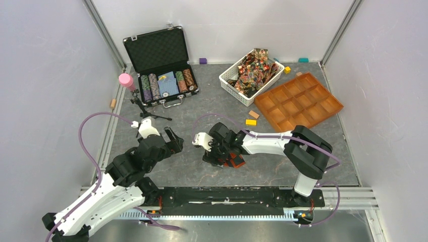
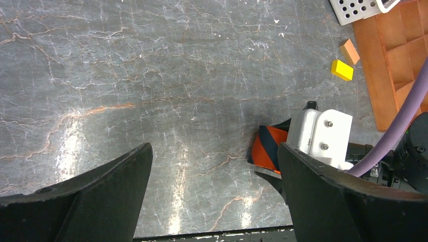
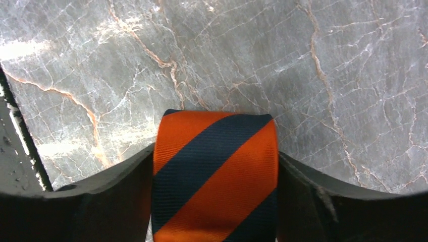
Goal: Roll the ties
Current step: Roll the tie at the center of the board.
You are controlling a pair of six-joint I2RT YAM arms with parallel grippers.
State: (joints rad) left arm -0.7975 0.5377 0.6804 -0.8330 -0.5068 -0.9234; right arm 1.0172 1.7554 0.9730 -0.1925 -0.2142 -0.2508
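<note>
My right gripper (image 1: 214, 156) is opening around the orange-and-dark striped tie (image 3: 214, 176), a rolled bundle between both fingers low over the table near its front middle. The tie shows as an orange patch (image 1: 235, 161) under the gripper in the top view and beside the right wrist in the left wrist view (image 2: 266, 146). My left gripper (image 1: 174, 142) is open and empty, a short way left of the right gripper, over bare table (image 2: 212, 166). Several multicolour patterned ties (image 1: 255, 68) lie heaped in a white basket (image 1: 228, 79) at the back.
An open black case (image 1: 159, 50) with poker chips stands at the back left. An orange compartment tray (image 1: 298, 101) lies at the back right. A yellow block (image 1: 251, 122), a tan block (image 1: 254, 114), a pink cup (image 1: 125, 80) and a small tripod (image 1: 144, 108) stand around.
</note>
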